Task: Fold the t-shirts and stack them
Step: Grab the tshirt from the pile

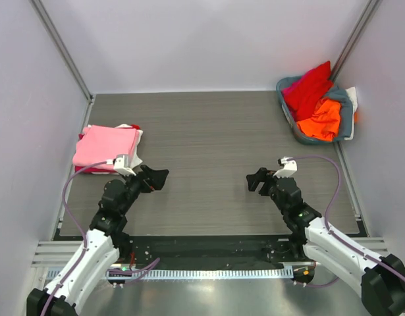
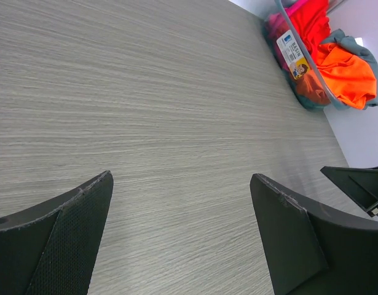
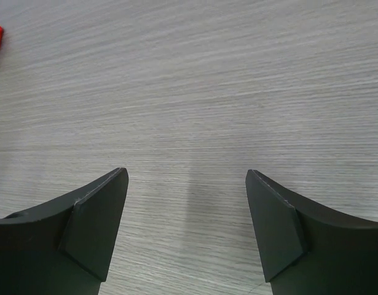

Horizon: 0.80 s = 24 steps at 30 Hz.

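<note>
Desk [image 1: 209, 131]: grey wood-grain top, bare across the middle, where both hands hover. It looks smooth, so a shirt dragged flat may slide and bunch rather than spread.
Basket [image 1: 284, 105]: at 2 o'clock, in the far corner. It seems a long reach for the right arm, and a snagged pull could tip it or drag it along.
Unfolded t-shirts: a red one [image 1: 311, 89] and an orange one [image 1: 321, 120] are heaped in the basket, with a white edge at its far side. They are tangled, so a pinch may lift two at once or catch only a sleeve.
Folded stack [image 1: 107, 146]: at 9 o'clock, pink on top with white and red edges showing beneath. It lies just beside the left arm, so an elbow swing could knock it askew.
Left hand [image 1: 157, 178]: at 7 o'clock, fingers spread wide, holding nothing.
Right hand [image 1: 255, 181]: at 5 o'clock, fingers spread wide, holding nothing.
Likely next: fetching a shirt from the basket. The main risk I judge is a poor grab on the heap.
</note>
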Available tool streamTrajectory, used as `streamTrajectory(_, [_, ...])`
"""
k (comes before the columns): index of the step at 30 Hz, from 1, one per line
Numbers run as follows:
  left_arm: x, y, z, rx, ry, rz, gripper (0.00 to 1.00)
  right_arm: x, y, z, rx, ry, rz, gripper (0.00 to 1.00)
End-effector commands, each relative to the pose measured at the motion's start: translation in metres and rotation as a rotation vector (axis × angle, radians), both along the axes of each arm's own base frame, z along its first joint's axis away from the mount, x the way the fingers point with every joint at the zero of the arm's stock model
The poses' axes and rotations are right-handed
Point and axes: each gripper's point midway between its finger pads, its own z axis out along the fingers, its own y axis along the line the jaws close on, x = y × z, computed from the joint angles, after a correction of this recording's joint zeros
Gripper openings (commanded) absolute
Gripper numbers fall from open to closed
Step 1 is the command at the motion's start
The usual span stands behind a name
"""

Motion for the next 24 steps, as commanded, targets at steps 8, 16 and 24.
streamTrajectory(8, [0.000, -0.002, 0.012, 0.001, -0.070, -0.016, 0.93, 0.012, -0.006, 0.039, 0.060, -0.120, -0.070, 0.84])
streamTrajectory(16, [0.000, -0.008, 0.007, -0.010, -0.050, -0.044, 0.93, 0.022, -0.035, 0.043, -0.015, -0.046, -0.253, 0.89])
streamTrajectory(24, [0.001, -0.011, -0.002, -0.008, -0.011, -0.060, 0.93, 0.091, -0.080, 0.124, -0.065, 0.064, -0.516, 0.81])
